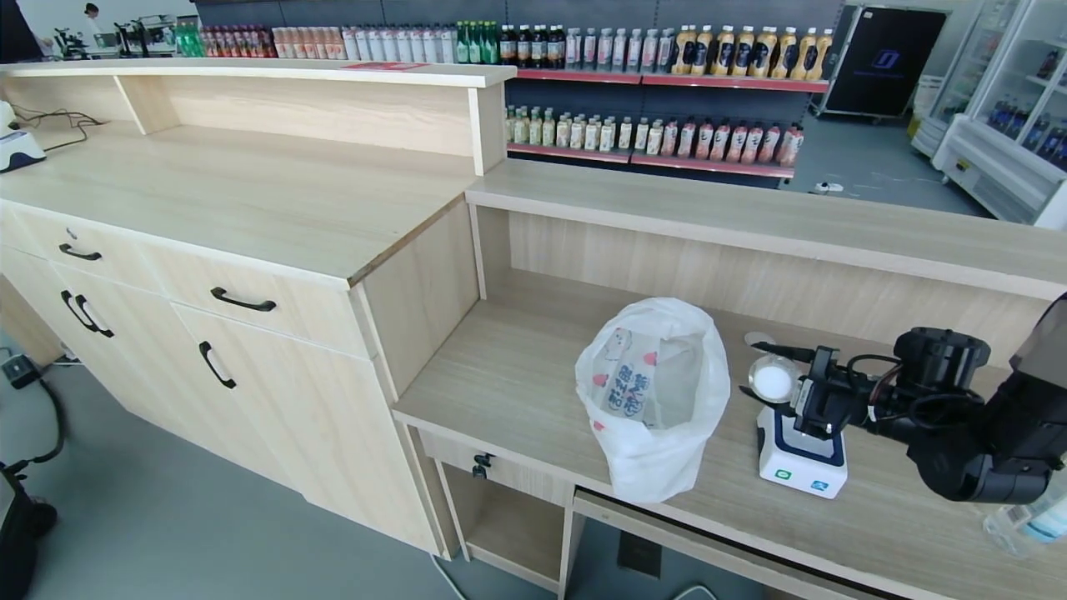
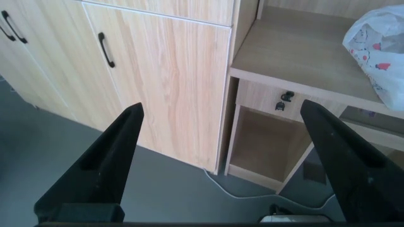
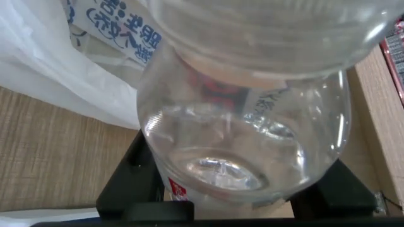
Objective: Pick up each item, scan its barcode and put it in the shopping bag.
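My right gripper is shut on a clear plastic bottle with a white cap, held upright just above the white and blue barcode scanner. The cap end points up, and the white shopping bag stands open on the low counter to the left of the scanner with a packet inside. In the right wrist view the bottle sits between the dark fingers, with the bag beyond it. My left gripper hangs open and empty high over the floor in front of the cabinets, the bag farther off.
Another clear bottle lies at the counter's near right edge. A raised wooden ledge runs behind the low counter, and a taller counter with drawers stands to the left. Shelves of drinks fill the background.
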`<state>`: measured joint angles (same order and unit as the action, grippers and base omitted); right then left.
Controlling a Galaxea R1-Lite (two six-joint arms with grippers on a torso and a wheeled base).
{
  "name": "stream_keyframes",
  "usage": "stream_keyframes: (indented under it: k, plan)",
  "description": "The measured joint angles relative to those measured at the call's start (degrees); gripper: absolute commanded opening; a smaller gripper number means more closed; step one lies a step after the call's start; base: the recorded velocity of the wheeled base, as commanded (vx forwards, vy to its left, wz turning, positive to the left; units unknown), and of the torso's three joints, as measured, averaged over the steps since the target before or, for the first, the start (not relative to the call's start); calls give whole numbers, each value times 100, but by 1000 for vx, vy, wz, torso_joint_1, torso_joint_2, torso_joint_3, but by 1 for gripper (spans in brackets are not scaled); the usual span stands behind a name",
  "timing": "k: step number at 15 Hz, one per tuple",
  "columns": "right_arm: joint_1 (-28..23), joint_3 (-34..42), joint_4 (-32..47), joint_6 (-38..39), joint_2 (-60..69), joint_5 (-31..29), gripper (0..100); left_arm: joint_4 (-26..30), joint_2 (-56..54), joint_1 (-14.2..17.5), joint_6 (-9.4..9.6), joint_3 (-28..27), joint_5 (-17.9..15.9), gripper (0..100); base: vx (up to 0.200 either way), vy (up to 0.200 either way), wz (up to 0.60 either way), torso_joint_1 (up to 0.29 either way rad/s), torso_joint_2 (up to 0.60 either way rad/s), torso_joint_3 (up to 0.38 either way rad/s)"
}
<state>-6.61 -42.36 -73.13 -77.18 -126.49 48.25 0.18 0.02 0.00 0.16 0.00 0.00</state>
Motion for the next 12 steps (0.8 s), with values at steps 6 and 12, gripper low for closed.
stream_keyframes:
  k: [6, 12]
  plan:
    - [-78, 4, -2, -226, -94, 213, 0, 0, 0, 0, -5, 0, 0, 100, 0, 0, 0, 0, 0, 0]
    - [-215, 57, 46, -436, -57, 211, 0, 0, 0, 0, -2, 0, 0, 100, 0, 0, 0, 0, 0, 0]
